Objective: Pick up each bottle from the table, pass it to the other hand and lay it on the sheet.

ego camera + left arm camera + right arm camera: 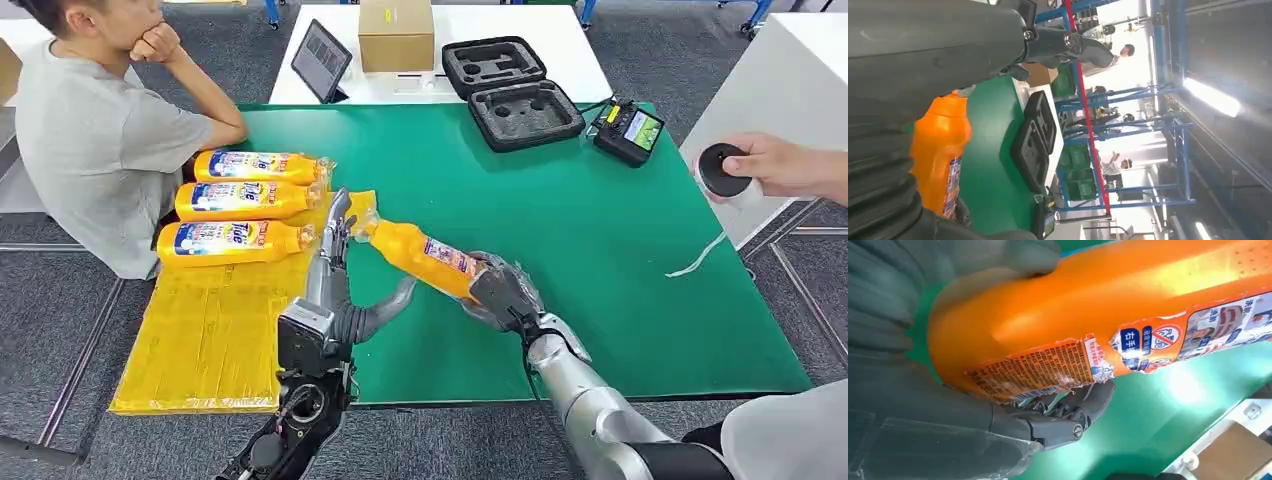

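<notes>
An orange bottle (pixel 420 255) hangs tilted just above the green table (pixel 600 230), its cap pointing toward the yellow sheet (pixel 210 340). My right hand (pixel 500 292) grips its base; up close the bottle (pixel 1098 300) lies across that right hand (pixel 908 405) with the fingers (pixel 1068 412) curled under it. My left hand (pixel 340 285) stands open at the sheet's edge, fingers raised beside the bottle's neck and thumb spread below the body. From the left wrist, the bottle (pixel 940 145) shows between the parts of the left hand (pixel 923 60). Three bottles (pixel 245 200) lie side by side on the sheet.
A seated person (pixel 90 130) leans an elbow on the table's left corner near the sheet. Farther back stand an open black foam case (pixel 515 95), a tablet (pixel 322 60), a cardboard box (pixel 395 35) and a handheld controller (pixel 628 130). Another person's hand (pixel 775 165) holds a black round object at the right.
</notes>
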Controlling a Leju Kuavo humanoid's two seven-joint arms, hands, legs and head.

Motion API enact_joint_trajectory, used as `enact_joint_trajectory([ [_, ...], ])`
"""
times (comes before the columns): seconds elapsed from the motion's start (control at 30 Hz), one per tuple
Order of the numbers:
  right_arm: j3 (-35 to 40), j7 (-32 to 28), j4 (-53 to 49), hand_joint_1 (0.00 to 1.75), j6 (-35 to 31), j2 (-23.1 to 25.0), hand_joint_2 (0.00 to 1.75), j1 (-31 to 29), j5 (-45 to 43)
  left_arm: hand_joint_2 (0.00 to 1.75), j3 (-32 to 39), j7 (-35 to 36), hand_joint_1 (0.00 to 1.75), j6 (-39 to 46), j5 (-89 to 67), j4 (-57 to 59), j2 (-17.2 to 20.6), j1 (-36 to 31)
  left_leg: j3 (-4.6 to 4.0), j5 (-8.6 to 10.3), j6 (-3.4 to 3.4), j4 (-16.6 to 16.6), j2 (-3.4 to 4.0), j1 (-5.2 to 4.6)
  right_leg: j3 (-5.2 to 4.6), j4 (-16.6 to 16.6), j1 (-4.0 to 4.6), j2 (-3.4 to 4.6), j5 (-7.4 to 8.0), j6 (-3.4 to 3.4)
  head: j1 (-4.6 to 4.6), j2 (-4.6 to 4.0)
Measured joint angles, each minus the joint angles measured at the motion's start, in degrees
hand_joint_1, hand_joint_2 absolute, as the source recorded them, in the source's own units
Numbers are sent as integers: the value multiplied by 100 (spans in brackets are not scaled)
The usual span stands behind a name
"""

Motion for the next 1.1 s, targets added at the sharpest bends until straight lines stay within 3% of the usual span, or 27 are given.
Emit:
enact_joint_trajectory([
  [0.53,-188,-247,0,175,46,46,175,138,-767,175,418,2,0,310,422,-46,-144,152,-1,0,0,0,0,0,-1,0,-1,-1,0,0,0,0],
  [0.73,-181,-282,-85,175,116,96,175,227,-1161,175,601,9,0,94,1458,805,-267,39,0,0,0,0,0,0,-1,0,-1,0,0,0,2,0],
  [1.1,302,-282,-610,175,286,203,175,593,-2099,175,649,9,0,15,1926,2116,-442,-247,-14,0,0,0,0,0,-12,0,-1,-1,0,0,0,0],
])
